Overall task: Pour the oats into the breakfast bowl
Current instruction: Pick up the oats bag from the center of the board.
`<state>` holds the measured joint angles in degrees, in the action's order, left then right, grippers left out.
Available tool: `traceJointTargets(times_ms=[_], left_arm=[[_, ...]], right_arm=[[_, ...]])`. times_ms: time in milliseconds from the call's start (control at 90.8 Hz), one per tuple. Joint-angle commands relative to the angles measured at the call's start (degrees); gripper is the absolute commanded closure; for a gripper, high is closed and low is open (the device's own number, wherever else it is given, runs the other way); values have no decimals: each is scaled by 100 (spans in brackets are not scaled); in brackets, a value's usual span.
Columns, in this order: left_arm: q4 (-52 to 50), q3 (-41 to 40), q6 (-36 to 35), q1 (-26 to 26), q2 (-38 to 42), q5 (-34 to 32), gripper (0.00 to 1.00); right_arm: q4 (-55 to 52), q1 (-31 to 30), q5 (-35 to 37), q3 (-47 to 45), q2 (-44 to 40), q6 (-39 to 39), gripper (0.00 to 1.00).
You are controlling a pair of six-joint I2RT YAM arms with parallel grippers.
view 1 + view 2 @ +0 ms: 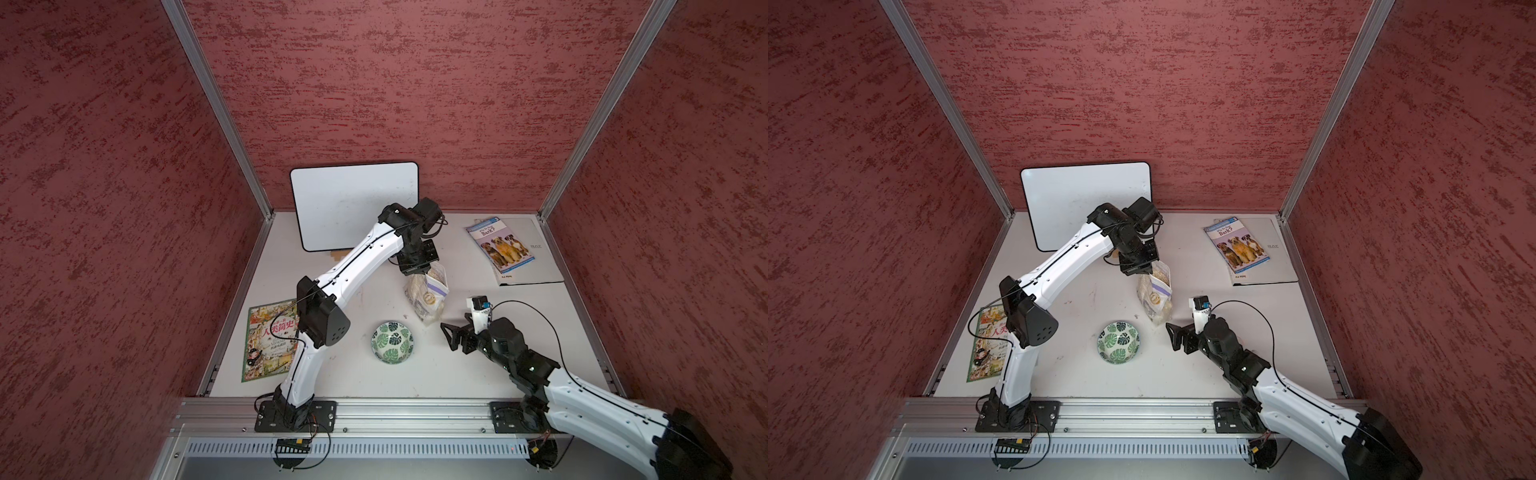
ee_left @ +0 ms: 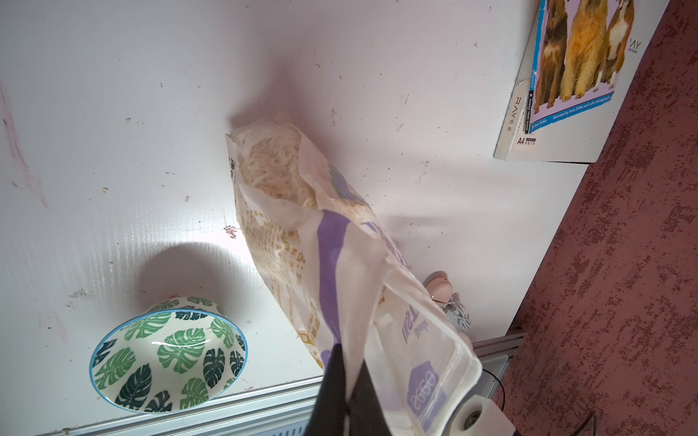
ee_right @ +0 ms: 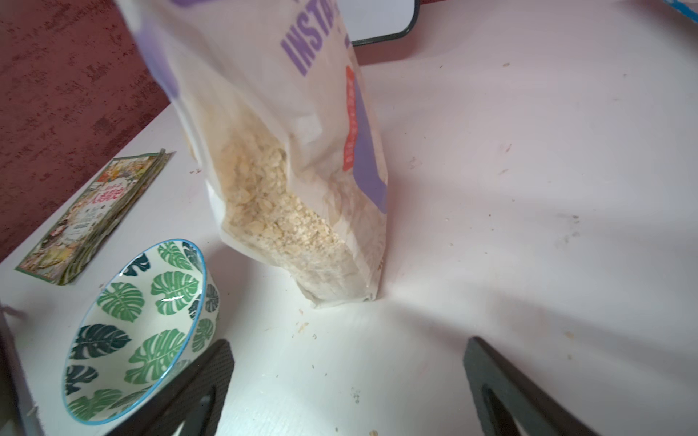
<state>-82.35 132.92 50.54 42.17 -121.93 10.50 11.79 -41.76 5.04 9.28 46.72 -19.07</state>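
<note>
Two pincers attend one bag. In a top view the left pincer [image 1: 417, 272], just below the middle of the frame, is clamped on the top edge of the oats [image 1: 427, 297] bag. The bag's long axis runs from that pinched top down and slightly right in the frame to its base. The base appears to touch the tabletop [image 1: 478, 374], with the bag leaning rather than upright and the flakes heaped in its lower half.

The right pincer [image 1: 448, 337] sits just below and right of the base. Its jaws are spread wide and hold nothing, and it points left in the frame toward the bag's bottom corner, near it but apart.

The breakfast bowl [image 1: 392, 342] stands empty to the lower left of the base, close to the bag without touching it.

By my reading, pouring has not begun. The coming move turns on the base lying directly ahead of the open right pincer, the nearer arm to that end. It could take the bottom and tip the mouth toward the bowl.
</note>
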Motion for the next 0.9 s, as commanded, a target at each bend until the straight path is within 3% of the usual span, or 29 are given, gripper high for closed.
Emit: traceJointTargets(times_ms=[0, 220, 496, 893], left_arm=[[346, 21, -62, -56, 259, 190, 100], [346, -120, -88, -112, 284, 238, 100], [331, -152, -89, -165, 266, 286, 100], [172, -170, -80, -196, 250, 377, 100]], right_arm=[[1318, -68, 510, -122, 348, 461, 1], [2843, -138, 101, -39, 1498, 1265, 1], [3682, -333, -191, 100, 2637, 1722, 1], [5512, -509, 392, 442, 4511, 1902, 1]])
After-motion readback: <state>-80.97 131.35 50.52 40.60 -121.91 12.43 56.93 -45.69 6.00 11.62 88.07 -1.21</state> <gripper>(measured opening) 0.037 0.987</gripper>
